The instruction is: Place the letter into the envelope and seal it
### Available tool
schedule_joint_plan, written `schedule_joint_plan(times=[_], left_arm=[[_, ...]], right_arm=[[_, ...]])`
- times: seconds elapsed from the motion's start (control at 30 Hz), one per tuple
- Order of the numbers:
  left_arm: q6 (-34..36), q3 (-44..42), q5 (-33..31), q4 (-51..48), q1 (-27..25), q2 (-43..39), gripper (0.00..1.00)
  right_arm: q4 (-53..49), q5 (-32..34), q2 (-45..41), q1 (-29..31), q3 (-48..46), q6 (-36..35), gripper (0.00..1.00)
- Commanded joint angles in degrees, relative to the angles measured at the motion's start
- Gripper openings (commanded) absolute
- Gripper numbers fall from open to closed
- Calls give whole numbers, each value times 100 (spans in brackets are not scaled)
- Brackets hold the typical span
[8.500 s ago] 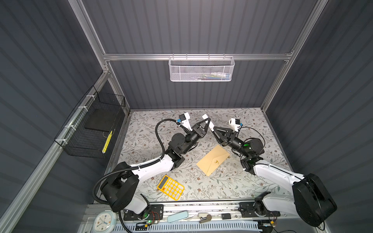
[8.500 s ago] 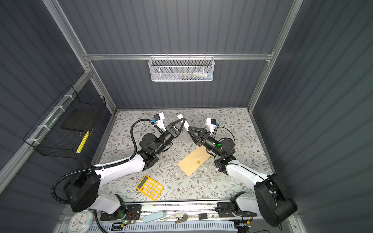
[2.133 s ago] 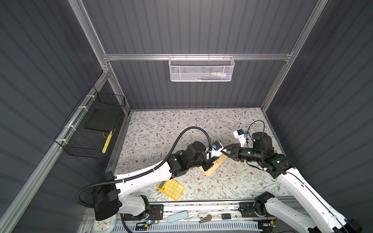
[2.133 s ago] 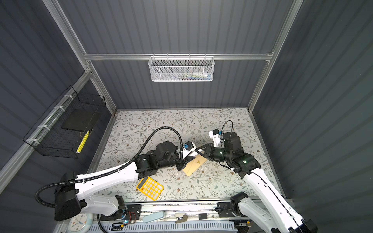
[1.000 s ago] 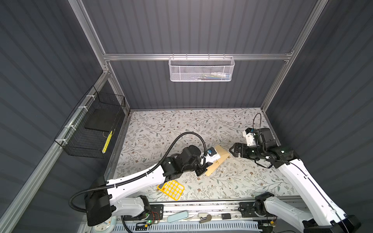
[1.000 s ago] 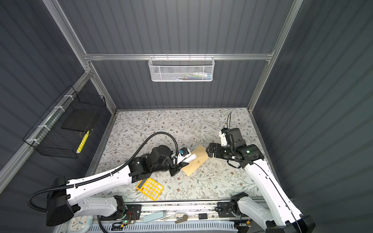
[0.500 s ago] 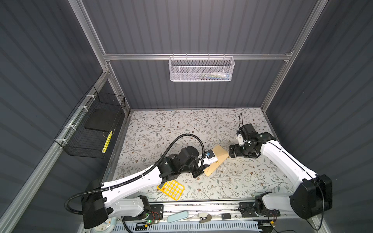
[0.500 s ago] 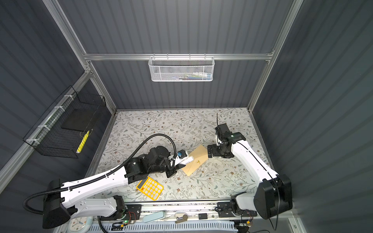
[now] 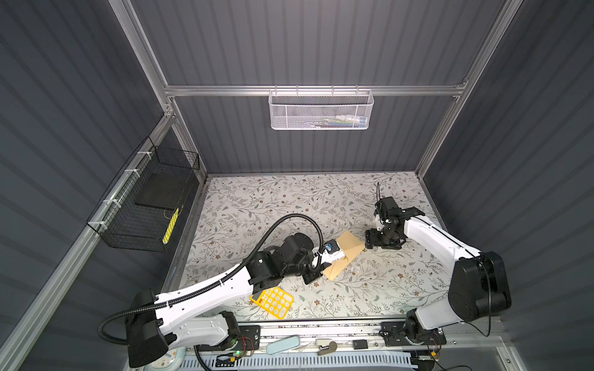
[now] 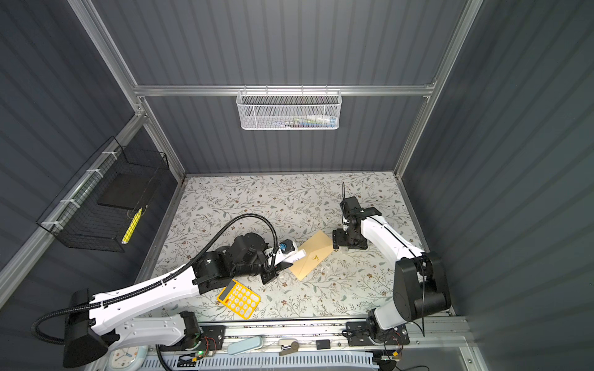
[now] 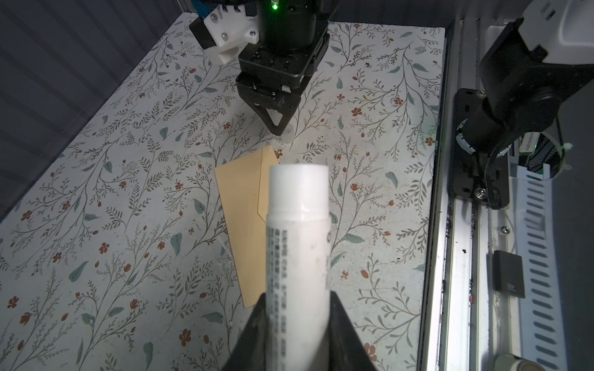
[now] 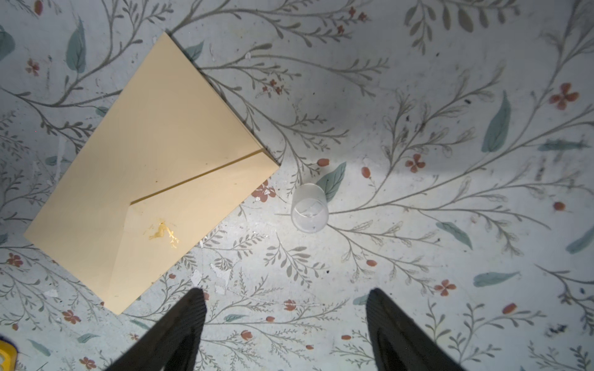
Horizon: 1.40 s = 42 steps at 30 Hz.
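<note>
The tan envelope (image 9: 345, 253) (image 10: 316, 253) lies flat on the floral table with its flap folded down and a small gold mark (image 12: 162, 233) on it. The letter is hidden. My left gripper (image 11: 297, 298) (image 10: 283, 261) is shut on a white glue-stick tube (image 11: 297, 225), whose uncapped end hangs over the envelope (image 11: 244, 205). My right gripper (image 12: 286, 295) (image 9: 373, 245) points down at the table beside the envelope's far corner, open, with nothing between its fingers. A clear cap (image 12: 309, 208) (image 11: 288, 133) lies on the table by that corner of the envelope (image 12: 154, 173).
A yellow calculator (image 9: 272, 302) (image 10: 239, 299) lies near the front edge under the left arm. A black wire basket (image 9: 144, 205) hangs on the left wall. On the back wall hangs a white mesh basket (image 9: 321, 110). The metal rail (image 11: 450, 225) runs along the table's front.
The right arm has come down and turned its gripper downward beside the envelope's far corner. The left gripper has come down too and turned, bringing the tube over the envelope.
</note>
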Motion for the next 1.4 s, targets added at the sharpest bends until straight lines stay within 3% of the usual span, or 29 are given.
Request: schedule_joint_plan(times=[0.0, 0.93, 1.37], left_arm=[[10, 71, 40, -74, -25, -103, 9], [-112, 18, -39, -9, -26, -84, 9], [-153, -6, -88, 27, -25, -79, 9]], right_arm=[[143, 108, 216, -54, -104, 40, 75], [482, 317, 1109, -152, -92, 101, 41], [473, 370, 1160, -152, -35, 92, 37]])
